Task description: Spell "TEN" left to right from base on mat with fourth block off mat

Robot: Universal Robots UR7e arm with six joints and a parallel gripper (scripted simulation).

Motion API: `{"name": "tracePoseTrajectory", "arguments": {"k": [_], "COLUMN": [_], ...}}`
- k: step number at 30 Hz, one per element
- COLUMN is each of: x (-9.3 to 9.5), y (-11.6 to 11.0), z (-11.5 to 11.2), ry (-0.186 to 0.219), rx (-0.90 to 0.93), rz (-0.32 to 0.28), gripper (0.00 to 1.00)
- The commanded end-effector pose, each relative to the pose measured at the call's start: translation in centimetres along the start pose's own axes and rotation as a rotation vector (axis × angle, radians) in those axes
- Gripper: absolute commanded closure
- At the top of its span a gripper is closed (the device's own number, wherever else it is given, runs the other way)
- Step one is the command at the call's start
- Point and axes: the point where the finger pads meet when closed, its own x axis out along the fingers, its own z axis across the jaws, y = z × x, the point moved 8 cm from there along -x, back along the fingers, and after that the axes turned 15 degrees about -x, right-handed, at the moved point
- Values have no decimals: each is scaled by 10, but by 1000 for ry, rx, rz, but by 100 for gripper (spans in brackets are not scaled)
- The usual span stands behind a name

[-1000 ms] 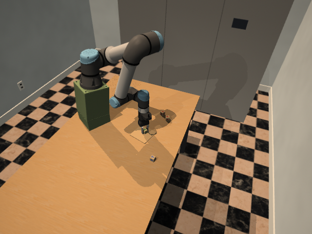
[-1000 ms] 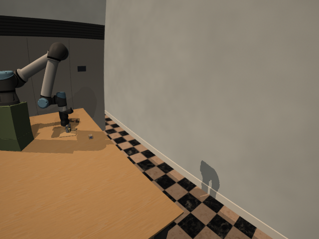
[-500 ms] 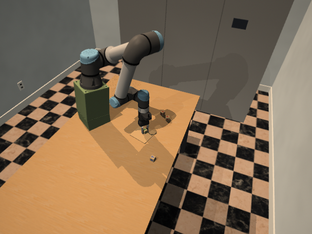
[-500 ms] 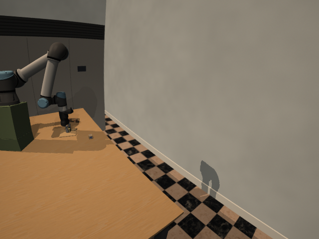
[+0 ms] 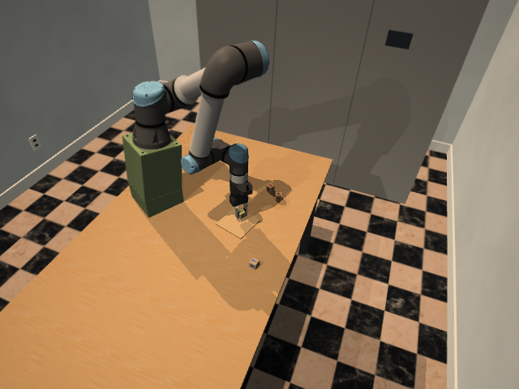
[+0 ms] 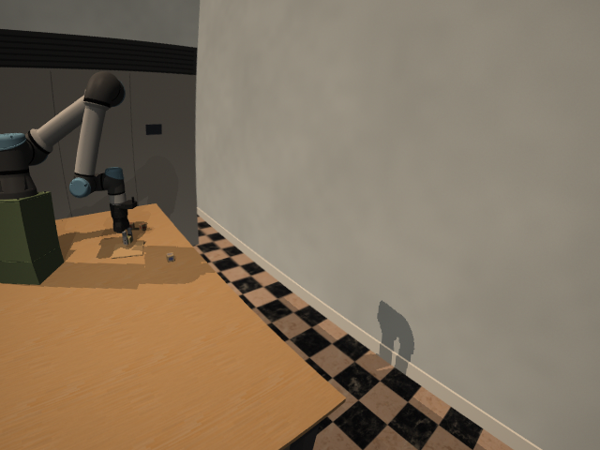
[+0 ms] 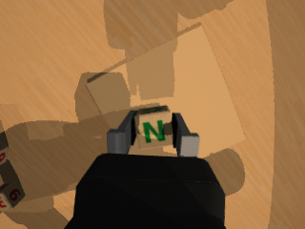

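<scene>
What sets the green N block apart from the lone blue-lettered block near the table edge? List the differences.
The N block is clamped in the claw; the blue-lettered block lies free, touched by nothing. The N block's letter is green; the other's is blue. The N block is at the mat; the blue-lettered block lies well off it, nearer the table edge. Both are small tan cubes of similar size.
</scene>
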Motion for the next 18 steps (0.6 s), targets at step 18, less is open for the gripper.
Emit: {"name": "tracePoseTrajectory", "arguments": {"k": [18], "x": [-67], "y": [0], "z": [0], "ry": [0], "rx": [0], "rz": [2], "gripper": [43]}}
